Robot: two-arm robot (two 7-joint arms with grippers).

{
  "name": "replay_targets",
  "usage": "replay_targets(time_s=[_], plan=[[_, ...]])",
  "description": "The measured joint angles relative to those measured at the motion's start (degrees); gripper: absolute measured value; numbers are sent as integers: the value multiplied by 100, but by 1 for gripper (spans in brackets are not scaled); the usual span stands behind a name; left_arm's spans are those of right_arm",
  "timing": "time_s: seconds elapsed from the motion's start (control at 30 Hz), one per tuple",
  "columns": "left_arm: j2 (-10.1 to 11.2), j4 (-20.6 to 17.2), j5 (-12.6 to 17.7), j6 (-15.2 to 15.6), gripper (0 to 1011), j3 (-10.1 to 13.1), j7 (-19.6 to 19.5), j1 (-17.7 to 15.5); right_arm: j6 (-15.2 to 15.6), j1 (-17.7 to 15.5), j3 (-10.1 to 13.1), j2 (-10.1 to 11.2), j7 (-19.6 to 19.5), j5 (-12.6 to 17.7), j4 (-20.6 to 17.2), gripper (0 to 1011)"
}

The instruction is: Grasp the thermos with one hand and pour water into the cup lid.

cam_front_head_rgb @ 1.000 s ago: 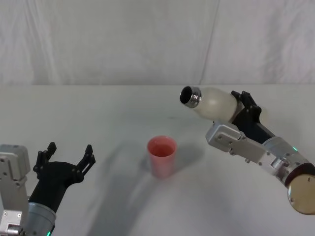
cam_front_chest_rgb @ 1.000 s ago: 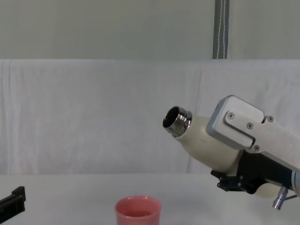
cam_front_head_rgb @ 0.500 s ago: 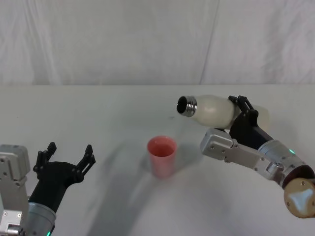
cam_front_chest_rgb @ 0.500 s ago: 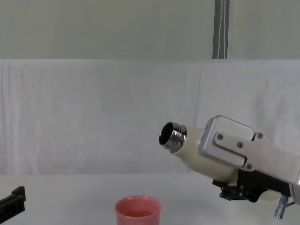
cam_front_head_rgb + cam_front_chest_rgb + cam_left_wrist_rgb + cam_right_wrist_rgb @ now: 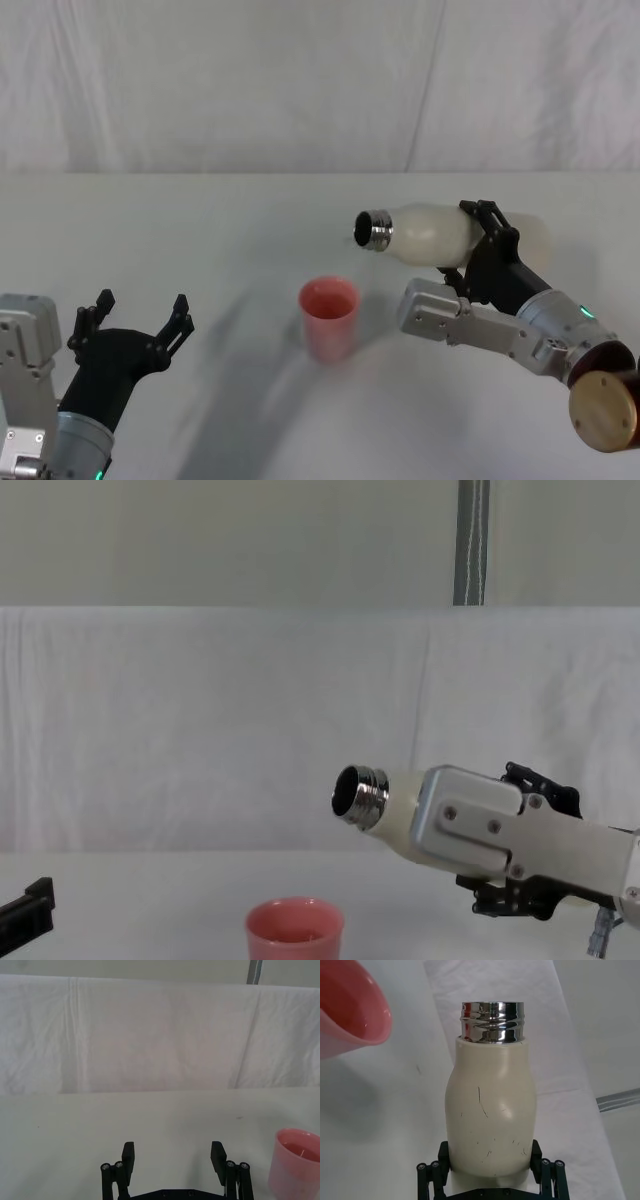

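Left gripper is resting nearest, at the table's left front, fingers spread and holding nothing. The cup lid is standing upright mid-table. Right gripper is clamping the thermos, tilted nearly horizontal in the air, steel neck pointing toward the cup lid from above and to its right.

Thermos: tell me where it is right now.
In the head view the thermos is held off the table on the robot's right by the right end effector, tipped nearly level, its mouth toward the cup lid.
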Motion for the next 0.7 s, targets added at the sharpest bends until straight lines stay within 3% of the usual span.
replay_targets(time_s=[0.7], plan=[[0, 0, 0, 0, 1001, 0, 0, 0, 51, 26, -266, -37, 62, -344, -1, 960]])
